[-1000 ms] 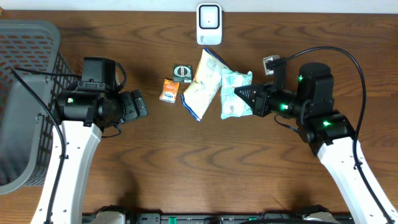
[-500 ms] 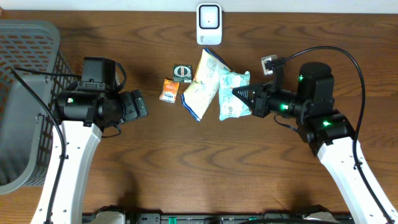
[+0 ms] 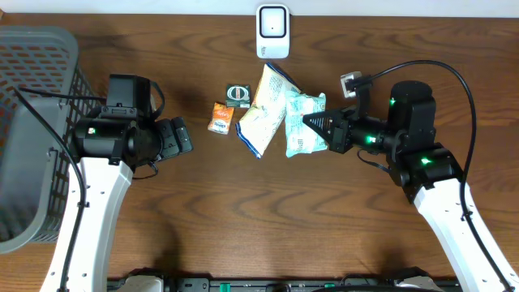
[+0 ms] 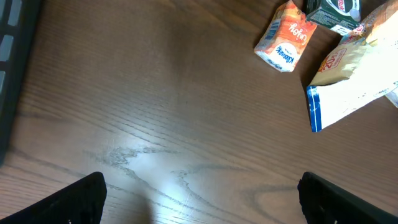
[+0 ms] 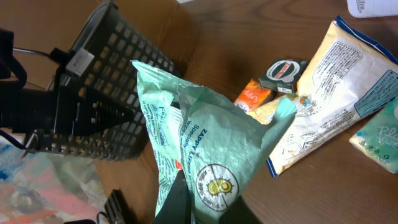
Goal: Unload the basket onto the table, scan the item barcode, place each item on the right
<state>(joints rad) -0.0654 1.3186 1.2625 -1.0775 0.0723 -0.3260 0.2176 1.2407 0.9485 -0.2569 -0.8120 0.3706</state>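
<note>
Between the right claw's tightly shut jaws is a pinched edge of the mint-green snack bag, the item to be scanned. It stands up in front of the wrist camera, and its far end is clear of the desk.

The bag is thin, glossy film, puffy and heavily creased, with a round printed emblem facing the claw. No barcode shows on any visible face, so the code may be on a hidden side or lost in a fold. Creases or glare could stop a clean read at the barcode scanner, a smooth white rounded unit well apart from the claw at the desk's far edge. Such slick film held only by an edge may also slide out or twist during a swing.

Just beyond the claw's tip lies the white snack bag, a flat pillow pack with a blue end seam. It lies on the desk, well below the held bag, but a low sweep could drag it along. Farther past it are a small orange packet and a small dark box, both light enough to be knocked aside.

Facing the right claw from beyond the items, the left claw hangs with its jaws spread wide and holds nothing. The rigid grey mesh basket sits behind it.
</note>
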